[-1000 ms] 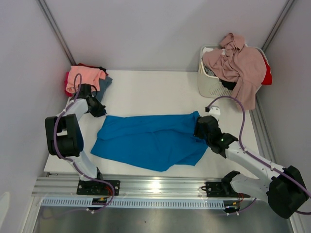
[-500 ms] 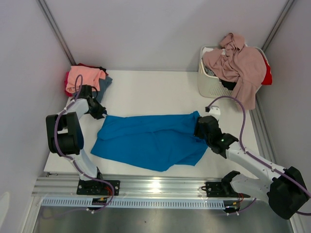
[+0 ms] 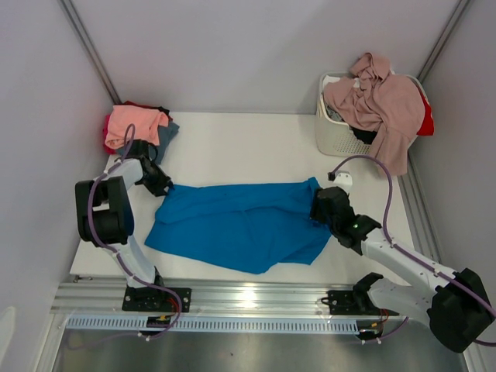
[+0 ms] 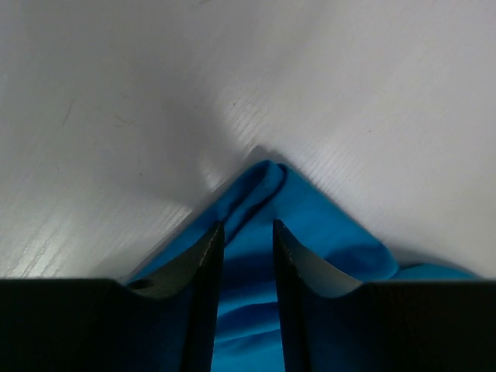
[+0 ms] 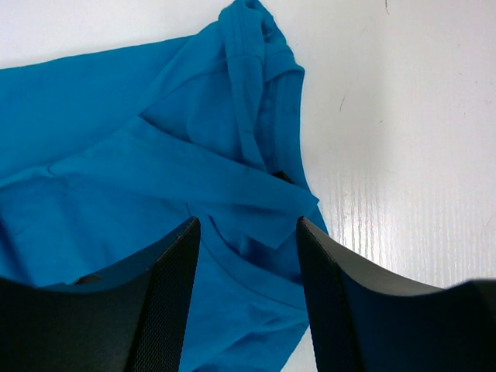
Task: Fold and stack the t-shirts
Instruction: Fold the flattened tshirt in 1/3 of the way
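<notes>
From above, the bright blue t-shirt (image 3: 240, 225) lay spread across the middle of the table (image 3: 248, 147). The left gripper (image 3: 160, 184) sat at its upper-left corner and the right gripper (image 3: 319, 208) at its right edge. A pile of t-shirts (image 3: 138, 124) sat at upper left. A mauve-pink t-shirt (image 3: 384, 105) draped over the basket (image 3: 327, 133) at upper right.

In the left wrist view, the jaws stood narrowly parted over the blue corner, gripping nothing.

In the right wrist view, the jaws stood wide above the shirt's bunched edge, holding nothing.

White slatted basket (image 3: 325, 133) stands at the table's (image 3: 248, 151) far right corner
</notes>
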Robot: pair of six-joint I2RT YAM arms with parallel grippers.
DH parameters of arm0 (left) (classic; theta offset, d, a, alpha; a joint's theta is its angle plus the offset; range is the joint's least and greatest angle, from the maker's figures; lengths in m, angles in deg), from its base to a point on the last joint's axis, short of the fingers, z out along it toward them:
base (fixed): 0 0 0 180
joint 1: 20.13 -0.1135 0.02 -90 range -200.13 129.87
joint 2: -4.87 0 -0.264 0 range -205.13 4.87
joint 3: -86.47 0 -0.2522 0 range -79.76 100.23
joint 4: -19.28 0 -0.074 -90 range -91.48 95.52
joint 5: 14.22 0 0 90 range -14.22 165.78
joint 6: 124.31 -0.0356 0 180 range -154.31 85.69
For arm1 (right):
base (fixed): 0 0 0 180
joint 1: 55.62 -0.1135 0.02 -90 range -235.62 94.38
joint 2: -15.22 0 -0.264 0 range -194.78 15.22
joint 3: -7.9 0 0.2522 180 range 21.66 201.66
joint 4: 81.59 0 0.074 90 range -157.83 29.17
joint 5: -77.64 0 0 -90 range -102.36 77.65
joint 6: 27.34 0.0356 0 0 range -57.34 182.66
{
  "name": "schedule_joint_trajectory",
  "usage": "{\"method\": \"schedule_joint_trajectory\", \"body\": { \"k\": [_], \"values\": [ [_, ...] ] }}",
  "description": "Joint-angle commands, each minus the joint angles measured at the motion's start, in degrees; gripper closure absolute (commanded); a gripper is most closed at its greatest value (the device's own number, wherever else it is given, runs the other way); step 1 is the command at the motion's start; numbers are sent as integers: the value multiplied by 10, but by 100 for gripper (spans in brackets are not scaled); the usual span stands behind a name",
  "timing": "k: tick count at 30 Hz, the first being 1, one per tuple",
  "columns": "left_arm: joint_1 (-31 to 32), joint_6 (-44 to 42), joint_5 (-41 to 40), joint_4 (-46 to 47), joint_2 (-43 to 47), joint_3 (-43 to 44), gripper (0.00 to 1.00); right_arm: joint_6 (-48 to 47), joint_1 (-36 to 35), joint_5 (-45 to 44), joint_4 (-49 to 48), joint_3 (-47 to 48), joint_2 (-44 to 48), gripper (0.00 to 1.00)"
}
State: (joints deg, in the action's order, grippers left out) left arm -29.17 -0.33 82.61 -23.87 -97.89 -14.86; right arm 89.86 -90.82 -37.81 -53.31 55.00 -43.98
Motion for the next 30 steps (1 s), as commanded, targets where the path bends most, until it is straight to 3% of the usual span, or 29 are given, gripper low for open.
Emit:
{"method": "schedule_joint_trajectory", "body": {
  "k": [1, 9, 12, 13, 14, 30],
  "values": [
    [1, -21, 27, -16, -6, -10, 66, 6, -3, -2, -14, -3, 18, 43],
    [4, -37, 13, -49, 2, -1, 70, 17, -6, 1, -6, -13, 41, 44],
    [4, -42, 22, -45, -4, 3, 84, 21, -9, 1, -2, -16, 47, 44],
    [4, -44, 24, -46, -9, 7, 98, 22, -11, 1, -1, -16, 48, 44],
    [4, -44, 25, -48, -8, 7, 99, 23, -11, -1, 2, -16, 51, 44],
    [5, -34, 9, -35, 100, 85, 99, 20, -32, -7, 6, -12, 51, 44]
  ]
}}
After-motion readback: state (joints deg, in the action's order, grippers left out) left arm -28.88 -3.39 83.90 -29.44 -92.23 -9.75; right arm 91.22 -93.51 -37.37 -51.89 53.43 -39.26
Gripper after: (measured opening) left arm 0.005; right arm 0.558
